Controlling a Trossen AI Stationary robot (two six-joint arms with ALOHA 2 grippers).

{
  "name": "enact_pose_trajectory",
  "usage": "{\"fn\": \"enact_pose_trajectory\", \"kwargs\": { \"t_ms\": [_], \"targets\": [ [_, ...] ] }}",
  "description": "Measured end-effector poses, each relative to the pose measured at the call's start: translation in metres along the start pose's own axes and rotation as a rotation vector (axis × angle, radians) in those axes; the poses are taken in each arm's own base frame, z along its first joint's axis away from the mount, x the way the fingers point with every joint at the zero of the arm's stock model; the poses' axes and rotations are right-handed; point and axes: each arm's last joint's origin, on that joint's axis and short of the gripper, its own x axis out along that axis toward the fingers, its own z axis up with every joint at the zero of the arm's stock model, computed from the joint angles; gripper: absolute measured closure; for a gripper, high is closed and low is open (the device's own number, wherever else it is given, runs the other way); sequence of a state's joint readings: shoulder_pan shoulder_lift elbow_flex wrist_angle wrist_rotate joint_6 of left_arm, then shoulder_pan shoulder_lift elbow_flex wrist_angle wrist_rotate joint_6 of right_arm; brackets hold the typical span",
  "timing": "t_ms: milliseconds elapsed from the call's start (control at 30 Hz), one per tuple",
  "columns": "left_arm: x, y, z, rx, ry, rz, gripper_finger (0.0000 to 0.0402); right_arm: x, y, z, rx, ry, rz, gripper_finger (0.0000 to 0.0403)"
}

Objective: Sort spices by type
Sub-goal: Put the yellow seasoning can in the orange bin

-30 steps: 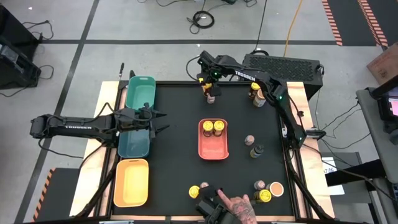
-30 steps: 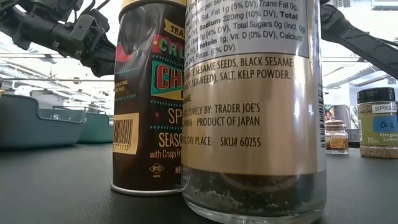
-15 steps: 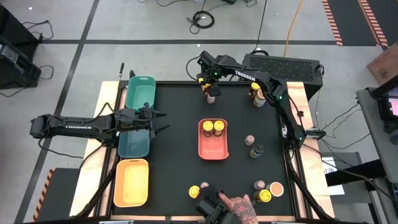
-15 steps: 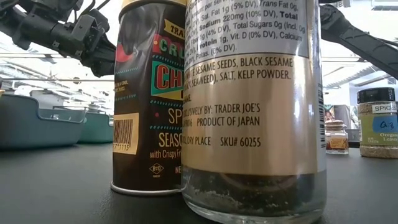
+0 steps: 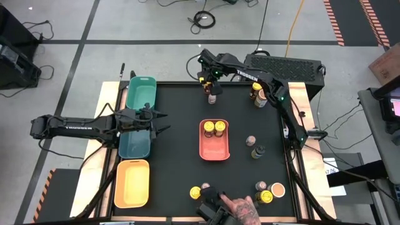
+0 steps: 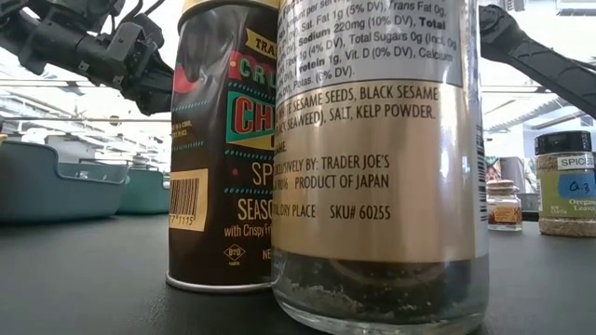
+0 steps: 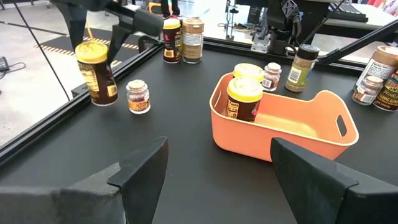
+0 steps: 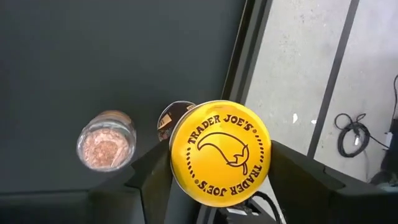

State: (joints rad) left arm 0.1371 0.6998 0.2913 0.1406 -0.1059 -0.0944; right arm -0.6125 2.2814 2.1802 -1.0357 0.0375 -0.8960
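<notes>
Right gripper point(image 8: 217, 186) closed on yellow-lidded jar point(image 8: 220, 153) at table's far edge, beside pink-lidded jar point(image 8: 106, 149). Left gripper point(image 7: 217, 168) open and empty above table top beside teal tray point(image 5: 134, 142). Risks: slip from shallow lid-level grip; neighbouring jar knocked over during lift.

table top point(image 5: 181, 162): matt black sheet, smooth, faint sheen in the low view
table border point(image 5: 100, 169): pale bare wood
coral tray point(image 7: 292, 127): smooth moulded plastic, soft satin finish
teal tray point(image 5: 134, 142): plastic, smooth, matt
yellow lid point(image 8: 219, 152): glossy plastic, black print
pinkish-lidded jar point(image 8: 106, 140): clear, glass-like, coarse pink grains inside
front jar point(image 6: 377, 158): clear glossy wall, metallic gold paper label
dark canister point(image 6: 223, 158): glossy printed wrap, shiny metal base rim
right gripper fingers point(image 8: 298, 180): matt dark plastic
</notes>
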Motion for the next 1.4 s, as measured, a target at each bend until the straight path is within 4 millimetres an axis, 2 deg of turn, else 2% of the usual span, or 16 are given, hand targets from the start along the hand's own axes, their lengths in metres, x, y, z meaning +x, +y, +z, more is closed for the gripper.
{"fn": "enact_pose_trajectory", "kwargs": {
  "t_ms": [300, 500, 700, 900, 1133, 1400],
  "targets": [
    [0.0, 0.0, 0.0, 0.001, 0.0, 0.0, 0.0116, -0.046, -0.006, 0.012, 0.059, -0.043, -0.018, 0.0183],
    [0.0, 0.0, 0.0, 0.004, -0.001, 0.0, 0.0116, -0.084, 0.011, 0.028, 0.03, -0.099, -0.039, 0.0183],
    [0.0, 0.0, 0.0, 0.001, -0.004, 0.0, 0.0116, -0.118, 0.039, 0.048, 0.022, -0.153, -0.034, 0.0183],
    [0.0, 0.0, 0.001, -0.002, -0.008, 0.0, 0.0116, -0.138, 0.078, 0.07, 0.005, -0.164, 0.03, 0.0183],
    [0.0, 0.0, 0.001, -0.005, -0.008, 0.0, 0.0116, -0.15, 0.12, 0.09, 0.035, -0.196, 0.184, 0.0183],
    [0.0, 0.0, 0.001, -0.005, -0.008, 0.0, 0.0116, -0.158, 0.158, 0.097, 0.119, -0.12, 0.391, 0.0186]
  ]
}}
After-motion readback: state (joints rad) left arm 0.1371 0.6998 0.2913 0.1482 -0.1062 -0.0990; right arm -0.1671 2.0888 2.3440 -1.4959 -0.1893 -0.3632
